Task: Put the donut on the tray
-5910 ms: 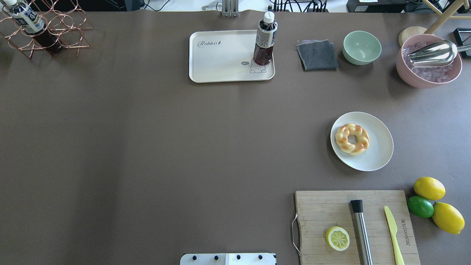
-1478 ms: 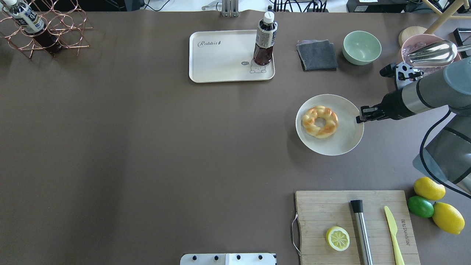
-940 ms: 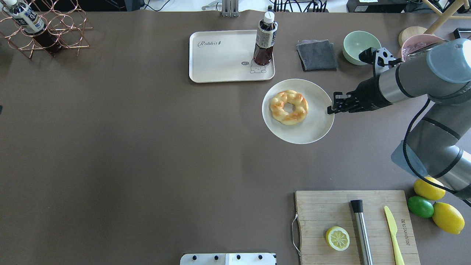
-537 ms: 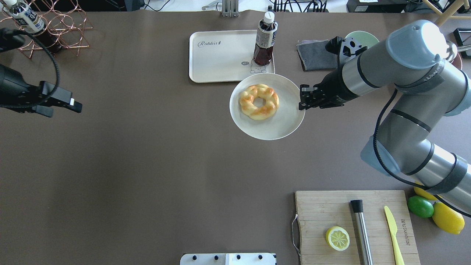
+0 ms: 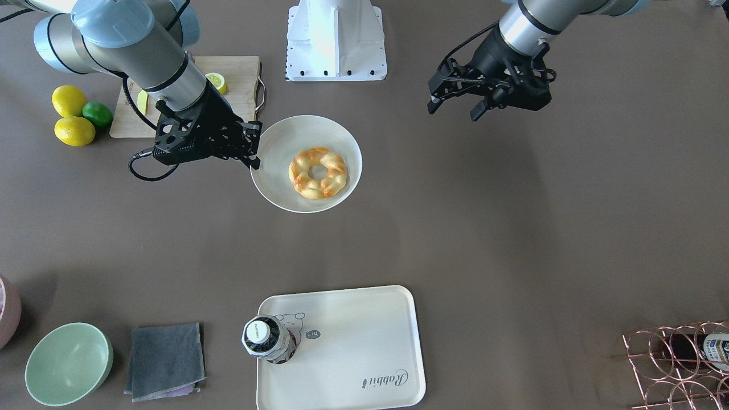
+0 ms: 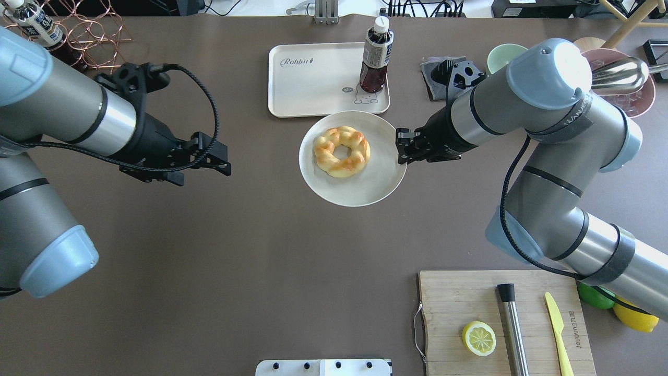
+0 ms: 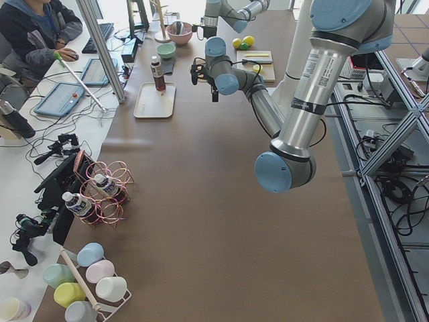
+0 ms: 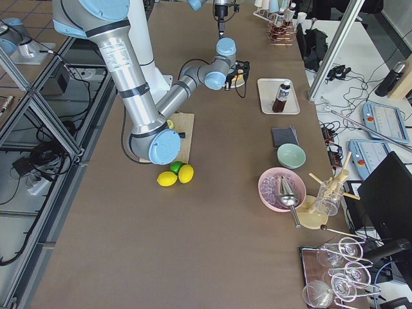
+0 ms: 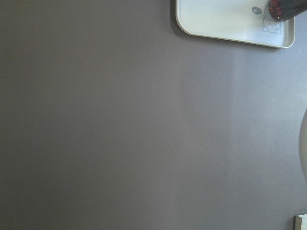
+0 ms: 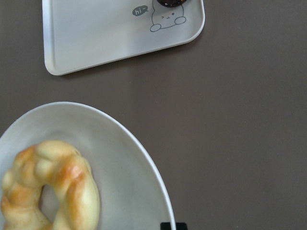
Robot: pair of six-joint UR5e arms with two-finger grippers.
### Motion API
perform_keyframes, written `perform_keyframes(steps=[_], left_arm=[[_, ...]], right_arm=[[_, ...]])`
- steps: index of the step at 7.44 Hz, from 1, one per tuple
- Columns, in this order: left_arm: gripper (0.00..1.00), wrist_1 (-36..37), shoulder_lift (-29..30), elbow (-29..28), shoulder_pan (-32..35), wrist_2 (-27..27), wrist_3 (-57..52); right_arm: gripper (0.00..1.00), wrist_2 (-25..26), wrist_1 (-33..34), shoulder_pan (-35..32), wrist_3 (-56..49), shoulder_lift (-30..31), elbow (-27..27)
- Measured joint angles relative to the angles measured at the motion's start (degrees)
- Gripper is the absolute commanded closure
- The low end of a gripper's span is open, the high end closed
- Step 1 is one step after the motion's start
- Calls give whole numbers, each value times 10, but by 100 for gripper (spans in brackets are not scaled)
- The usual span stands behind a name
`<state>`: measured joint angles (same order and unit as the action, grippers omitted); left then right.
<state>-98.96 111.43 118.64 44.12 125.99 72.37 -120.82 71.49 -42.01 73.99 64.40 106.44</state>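
The donut (image 6: 342, 151), a braided golden ring, lies on a round white plate (image 6: 365, 183). My right gripper (image 6: 401, 147) is shut on the plate's right rim and holds it above the table, just in front of the cream tray (image 6: 313, 78). From the front I see the donut (image 5: 318, 172), plate (image 5: 285, 142), right gripper (image 5: 254, 151) and tray (image 5: 353, 341). The right wrist view shows the donut (image 10: 53, 191), plate (image 10: 120, 158) and tray (image 10: 105, 33). My left gripper (image 6: 203, 172) is open and empty, left of the plate; it also shows from the front (image 5: 454, 111).
A dark drink bottle (image 6: 376, 55) stands on the tray's right corner. A grey cloth (image 6: 436, 73), green bowl (image 6: 501, 52) and pink bowl (image 6: 631, 99) sit at the back right. A cutting board (image 6: 459, 297) with a lemon half (image 6: 478, 338) is front right. A wire rack (image 6: 83, 31) stands back left.
My right arm took the plate by its rim and carried it, with the donut, leftwards and towards the tray. My left arm came in from the left towards the middle.
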Motion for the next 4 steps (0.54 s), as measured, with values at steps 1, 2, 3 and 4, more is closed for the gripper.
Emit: perform_keyframes(steps=[1,2,3,4], left_arm=[[3,38,41,-6,-27,-29,11],[3,59,73,-18,-46,-49,20],[3,66,88,-25,-54,-57,25],[3,67,98,-30,-59,-60,28]], right_arm=[[100,1,0,2,6,-3,1],[100,1,1,5,14,-5,7],[100,2,1,11,26,-6,14],[100,4,1,18,35,-5,22]])
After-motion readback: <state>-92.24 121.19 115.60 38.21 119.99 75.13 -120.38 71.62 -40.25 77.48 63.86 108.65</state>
